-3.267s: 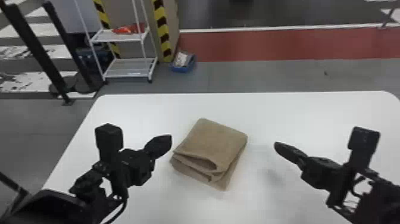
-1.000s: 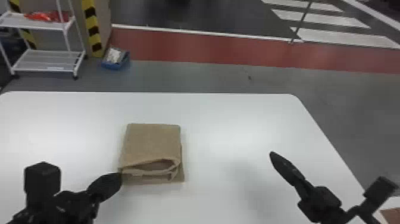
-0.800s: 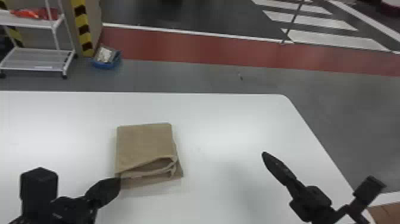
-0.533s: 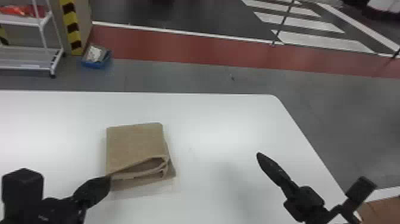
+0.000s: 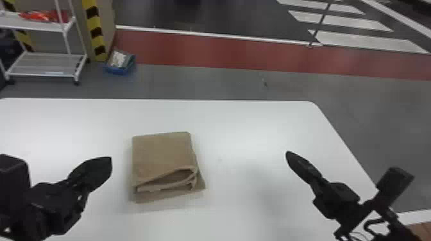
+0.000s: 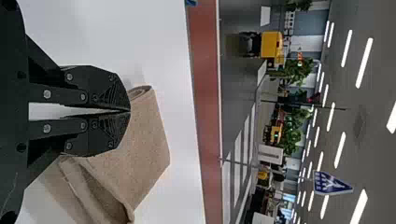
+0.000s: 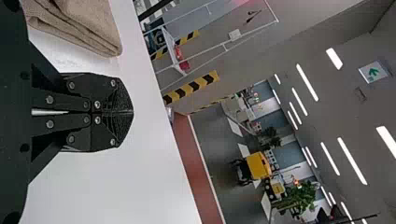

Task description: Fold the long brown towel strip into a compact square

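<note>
Folding looks finished: our towel [image 5: 162,157] sits short of the far edge of the table [image 5: 243,128]. Left gripper [image 6: 128,111] and right gripper [image 7: 130,112] are closed, empty; we should retreat.

Counted in head view: one towel [image 5: 162,155], one table [image 5: 237,128], two grippers (one left gripper [image 5: 107,162], one right gripper [image 5: 291,157]), one cart [image 5: 48,26] with two shelves [image 5: 45,65], one bin [image 5: 118,69]. Counted in left wrist view: one triangular sign [image 6: 330,183]. Right wrist view: one arrow sign [image 7: 372,73].
</note>
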Robot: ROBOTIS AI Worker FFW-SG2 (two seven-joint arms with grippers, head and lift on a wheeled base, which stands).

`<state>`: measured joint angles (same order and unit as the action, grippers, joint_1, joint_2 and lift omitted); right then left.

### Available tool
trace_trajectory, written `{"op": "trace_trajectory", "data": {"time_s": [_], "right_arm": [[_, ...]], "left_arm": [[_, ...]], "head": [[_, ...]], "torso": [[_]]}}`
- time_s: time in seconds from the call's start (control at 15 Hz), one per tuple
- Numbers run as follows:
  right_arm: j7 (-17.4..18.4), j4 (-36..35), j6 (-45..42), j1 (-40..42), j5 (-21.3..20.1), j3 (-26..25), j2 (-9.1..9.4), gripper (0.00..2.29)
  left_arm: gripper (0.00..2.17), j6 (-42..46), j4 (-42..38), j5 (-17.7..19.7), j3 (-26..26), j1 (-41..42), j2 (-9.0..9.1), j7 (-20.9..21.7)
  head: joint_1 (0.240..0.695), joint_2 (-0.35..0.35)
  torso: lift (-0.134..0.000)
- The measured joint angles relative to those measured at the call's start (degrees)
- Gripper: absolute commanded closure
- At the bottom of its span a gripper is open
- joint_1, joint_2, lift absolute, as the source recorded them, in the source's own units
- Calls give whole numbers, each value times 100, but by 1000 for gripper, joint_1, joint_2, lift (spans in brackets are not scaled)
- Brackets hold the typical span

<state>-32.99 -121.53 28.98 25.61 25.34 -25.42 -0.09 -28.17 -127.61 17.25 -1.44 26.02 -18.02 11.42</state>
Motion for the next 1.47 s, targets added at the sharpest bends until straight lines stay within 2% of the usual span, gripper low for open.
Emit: {"op": "trace_trajectory", "data": {"time_s": [0.13, 0.27, 0.47, 0.73, 0.93, 1.13, 1.47], "right_arm": [[6, 218, 85, -387, -288, 158, 0, 1757], [-34, 614, 76, -797, -369, 391, -39, 1757], [-56, 1328, -189, -1437, -379, 1090, -285, 1760], [548, 1615, -208, -1904, -680, 2425, -338, 1760], [937, 1695, 301, -2214, -1062, 3185, -314, 1760], [1077, 1679, 967, -2294, -1298, 3503, -308, 1760], [1017, 1326, 1310, -1976, -1294, 3532, -338, 1760]], "left_arm": [[1042, 126, 84, 2, 33, -147, 0, -40], [1042, 191, 351, 13, 12, -473, 7, -110], [1042, 201, 766, 53, -71, -944, 48, -100], [1042, 172, 1088, 98, -192, -1267, 54, -81], [1042, 141, 1138, 107, -185, -1309, 47, -42], [1042, 118, 1130, 128, -146, -1305, 10, -21], [1042, 92, 1090, 132, -159, -1300, 5, -17]], "head": [[695, -151], [695, -122], [695, -49], [695, 40], [695, 119], [695, 153], [695, 168]], "torso": [[-124], [-124], [-124], [-124], [-124], [-124], [-124]]}}
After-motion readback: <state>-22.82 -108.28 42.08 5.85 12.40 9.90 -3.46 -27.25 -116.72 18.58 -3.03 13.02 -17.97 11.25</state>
